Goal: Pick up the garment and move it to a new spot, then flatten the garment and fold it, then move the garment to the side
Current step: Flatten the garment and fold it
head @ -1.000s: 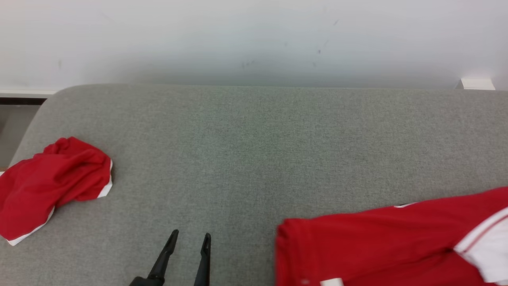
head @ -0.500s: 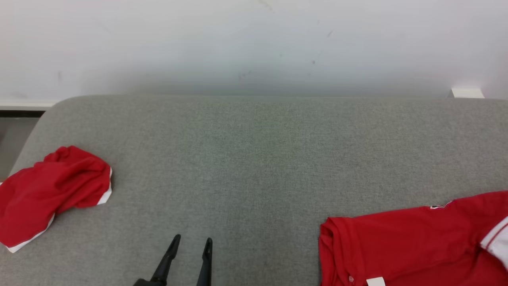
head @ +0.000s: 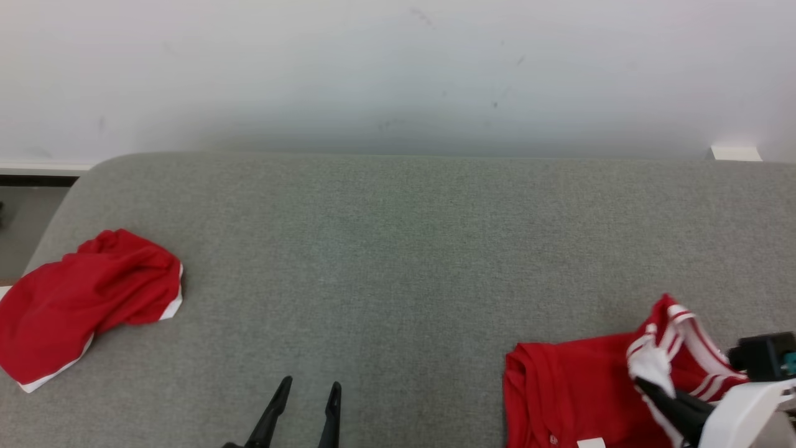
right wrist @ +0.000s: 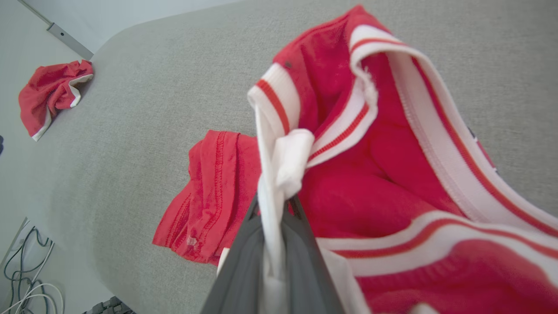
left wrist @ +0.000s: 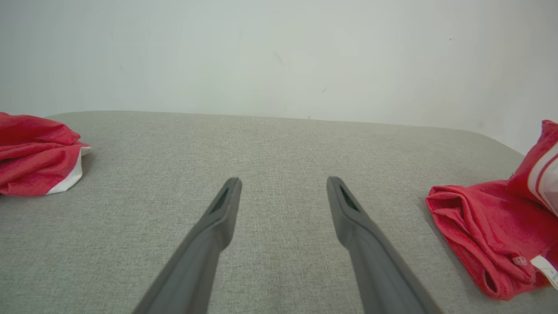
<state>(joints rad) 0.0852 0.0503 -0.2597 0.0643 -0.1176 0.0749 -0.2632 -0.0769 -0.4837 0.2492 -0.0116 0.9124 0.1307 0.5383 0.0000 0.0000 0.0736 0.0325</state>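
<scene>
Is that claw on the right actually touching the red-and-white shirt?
Touching. The right wrist view shows the right gripper shut on a white edge of the red-and-white shirt, with the cloth pinched between its jaws.

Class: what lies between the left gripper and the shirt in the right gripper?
Only bare grey padding, in the head view, separates the left gripper from the shirt.

The right gripper (right wrist: pixel 273 204) pinches a white edge of the red shirt (right wrist: pixel 362 192), which partly lies on the gray cushion (right wrist: pixel 148 96); another red cloth (right wrist: pixel 50 93) lies well apart.
</scene>
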